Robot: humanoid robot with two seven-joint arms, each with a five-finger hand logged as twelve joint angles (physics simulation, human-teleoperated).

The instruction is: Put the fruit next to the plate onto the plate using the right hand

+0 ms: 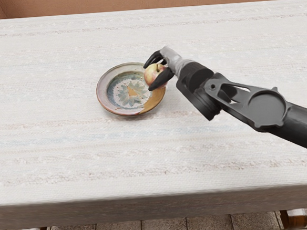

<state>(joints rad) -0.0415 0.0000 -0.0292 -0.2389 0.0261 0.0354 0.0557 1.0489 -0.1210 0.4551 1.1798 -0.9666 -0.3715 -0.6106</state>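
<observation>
A round ceramic plate [110, 94] with a patterned centre and a brown rim lies on the table, left of middle. My right hand [157, 68] comes in from the right edge, its dark fingers [161, 78] curled around a yellow-red apple [153, 73]. The apple hangs over the plate's right rim, held by the hand. Whether it touches the plate I cannot tell. The left arm does not show.
The pale cloth-covered table [67, 163] stretches wide on all sides of the plate. My right forearm [258, 107] crosses the table's right half at a slant. A brown wall edge runs along the back.
</observation>
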